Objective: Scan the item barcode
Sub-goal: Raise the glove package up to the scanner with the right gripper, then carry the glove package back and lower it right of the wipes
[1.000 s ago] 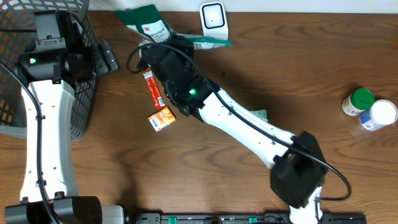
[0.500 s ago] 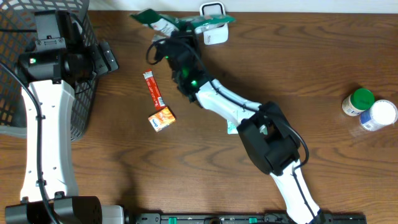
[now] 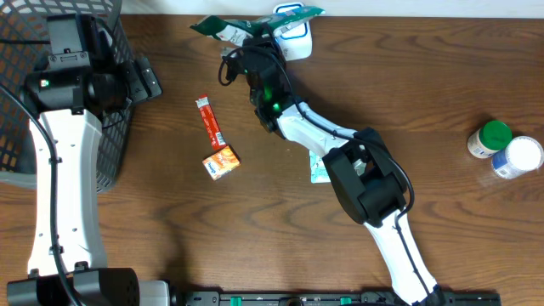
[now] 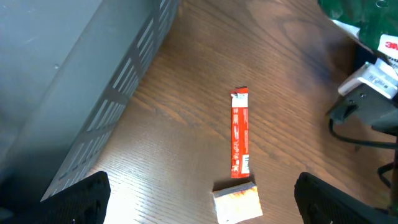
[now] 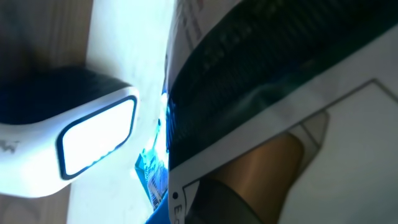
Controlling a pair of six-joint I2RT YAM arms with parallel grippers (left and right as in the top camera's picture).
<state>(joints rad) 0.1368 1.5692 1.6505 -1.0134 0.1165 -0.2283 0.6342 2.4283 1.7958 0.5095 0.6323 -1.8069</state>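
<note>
Green-and-white flat plastic packet (image 3: 223, 28) — raised at the table's far edge, partly over the white box-shaped scanner (image 3: 295, 44). Right gripper (image 3: 253, 38): clamped on the packet. Left gripper (image 4: 200, 186): spread wide, empty — beside the dark mesh basket (image 3: 17, 51), near a red stick sachet (image 3: 210, 123).

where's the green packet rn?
Overhead view, top centre: the green packet is held by the right gripper, overlapping the white scanner, up and right of the red sachet.
</note>
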